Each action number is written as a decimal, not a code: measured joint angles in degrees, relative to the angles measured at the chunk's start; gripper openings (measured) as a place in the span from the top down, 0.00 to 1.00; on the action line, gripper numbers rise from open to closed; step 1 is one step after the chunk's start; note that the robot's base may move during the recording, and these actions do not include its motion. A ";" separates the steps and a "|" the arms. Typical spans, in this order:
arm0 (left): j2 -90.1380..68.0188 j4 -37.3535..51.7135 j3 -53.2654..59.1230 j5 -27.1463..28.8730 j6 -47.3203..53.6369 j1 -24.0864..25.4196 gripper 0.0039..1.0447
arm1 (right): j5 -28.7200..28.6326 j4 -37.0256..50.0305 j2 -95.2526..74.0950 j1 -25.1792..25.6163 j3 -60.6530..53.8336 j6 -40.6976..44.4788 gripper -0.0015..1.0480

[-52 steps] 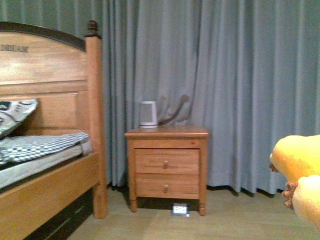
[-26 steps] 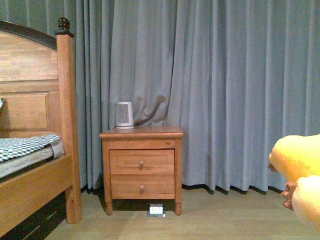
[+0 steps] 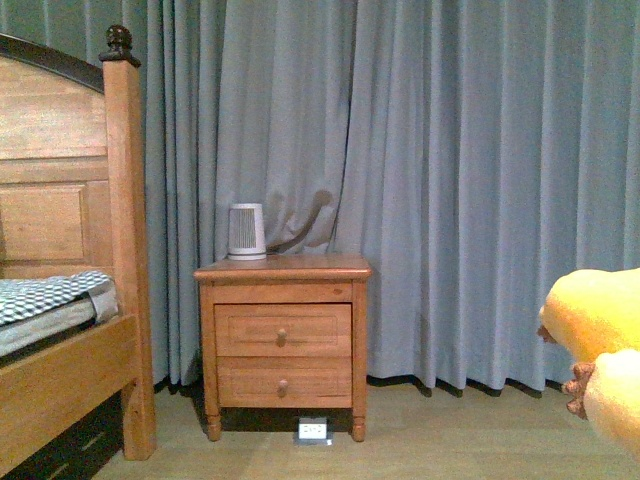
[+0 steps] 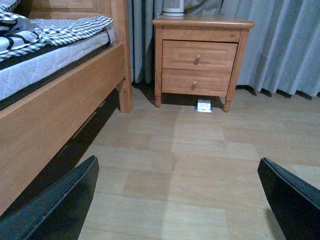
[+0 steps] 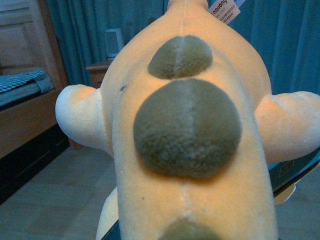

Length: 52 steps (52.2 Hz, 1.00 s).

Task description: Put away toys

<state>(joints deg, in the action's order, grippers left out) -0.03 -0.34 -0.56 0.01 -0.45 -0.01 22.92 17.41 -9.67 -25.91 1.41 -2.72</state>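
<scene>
Fuzzy orange-yellow plush toy (image 5: 185, 125), rounded olive bumps, seemingly clamped by right end effector (image 5: 200, 212); left end effector (image 4: 172, 202) spread open

- The front view looks level from a low height, straight at the nightstand (image 3: 283, 345) standing against the curtain (image 3: 450, 180) at middle distance. The bed (image 3: 60, 260) enters on the left, and the plush toy (image 3: 598, 318) cuts in at the near right edge.
- The left wrist view sits low over the floor (image 4: 200, 165) and tilts slightly down. It faces the same nightstand and the bed's side rail, nearer than the front view, with its dark fingers (image 4: 57, 207) at the near corners.
- The right wrist view is pressed close against the plush toy, which nearly fills it. Beyond the toy, the bed and nightstand show small and far.
- All three views share the nightstand, bed and curtain.
</scene>
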 joint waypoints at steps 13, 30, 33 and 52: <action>0.00 0.00 0.00 -0.02 0.00 0.00 0.05 | 0.09 -0.02 0.00 0.02 0.00 0.00 0.81; 0.00 0.00 0.00 -0.02 0.00 0.00 0.05 | 0.07 -0.02 0.00 0.02 0.00 0.00 0.81; 0.00 0.00 0.00 -0.02 0.00 0.00 0.05 | 0.02 -0.02 0.00 0.00 0.00 0.00 0.81; -0.02 0.00 0.00 -0.02 0.00 0.00 0.05 | 0.04 -0.02 -0.02 0.02 0.00 0.00 0.81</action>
<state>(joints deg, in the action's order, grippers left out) -0.05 -0.34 -0.56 -0.01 -0.45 -0.01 22.96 17.39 -9.69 -25.89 1.41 -2.72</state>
